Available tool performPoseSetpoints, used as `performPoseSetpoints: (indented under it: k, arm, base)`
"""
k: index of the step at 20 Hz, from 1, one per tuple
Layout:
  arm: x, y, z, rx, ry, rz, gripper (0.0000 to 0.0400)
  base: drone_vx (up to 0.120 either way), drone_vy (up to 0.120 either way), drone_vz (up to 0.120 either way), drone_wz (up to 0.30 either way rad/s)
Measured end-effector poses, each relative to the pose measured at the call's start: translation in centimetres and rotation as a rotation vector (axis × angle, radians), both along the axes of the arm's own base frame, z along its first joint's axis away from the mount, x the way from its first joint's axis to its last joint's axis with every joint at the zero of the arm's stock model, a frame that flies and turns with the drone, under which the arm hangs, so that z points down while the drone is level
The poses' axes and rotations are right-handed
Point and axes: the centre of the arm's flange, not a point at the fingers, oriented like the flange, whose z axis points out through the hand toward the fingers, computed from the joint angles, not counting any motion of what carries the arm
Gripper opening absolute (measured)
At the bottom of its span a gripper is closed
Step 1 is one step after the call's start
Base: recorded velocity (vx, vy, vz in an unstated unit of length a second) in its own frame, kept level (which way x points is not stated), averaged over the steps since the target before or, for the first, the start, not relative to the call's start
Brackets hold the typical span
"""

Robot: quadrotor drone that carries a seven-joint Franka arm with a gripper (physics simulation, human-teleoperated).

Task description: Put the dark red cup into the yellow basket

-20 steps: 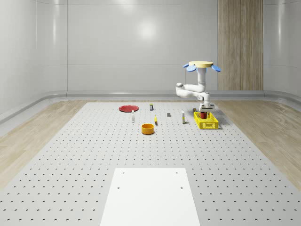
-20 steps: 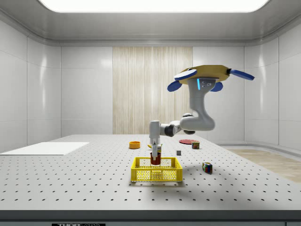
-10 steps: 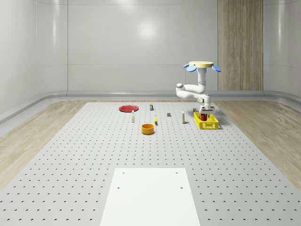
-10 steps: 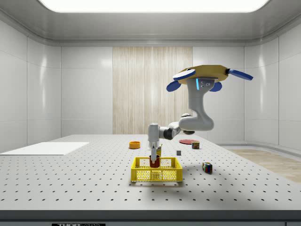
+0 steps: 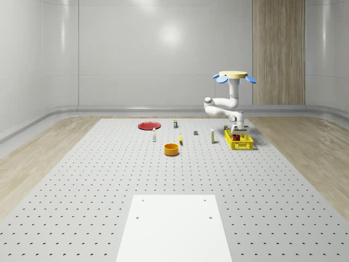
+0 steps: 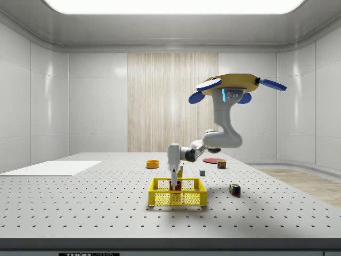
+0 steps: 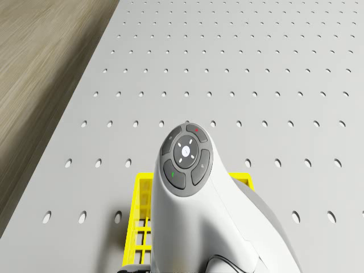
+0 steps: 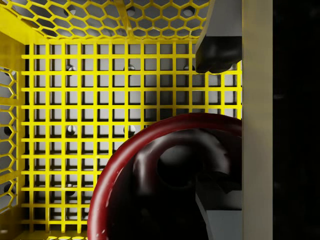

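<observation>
While the drone (image 6: 233, 85) hovers right of centre in the side view, its gripper (image 6: 174, 181) reaches down into the yellow basket (image 6: 177, 193); the fingers (image 8: 216, 47) are open on either side of the dark red cup's (image 8: 165, 182) rim, the cup low inside the basket.

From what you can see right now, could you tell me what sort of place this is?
Probably a simulated robotics lab: a large perforated table in a bare panelled room, scattered test props such as the yellow basket, and a drone hovering over the table.

Dark red cup (image 8: 165, 185) upright, mouth up, inside the yellow mesh basket (image 6: 177, 193).
</observation>
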Motion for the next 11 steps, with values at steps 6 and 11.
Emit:
performPoseSetpoints:
  k: [6, 11]
  arm:
    - [0.0, 0.0, -1.2, 0.000, 0.000, 0.000, 0.0382]
    - [0.0, 0.0, -1.6, 0.000, 0.000, 0.000, 0.0394]
  base:
    - [0.000, 0.000, 0.000, 0.000]
    - [0.000, 0.000, 0.000, 0.000]
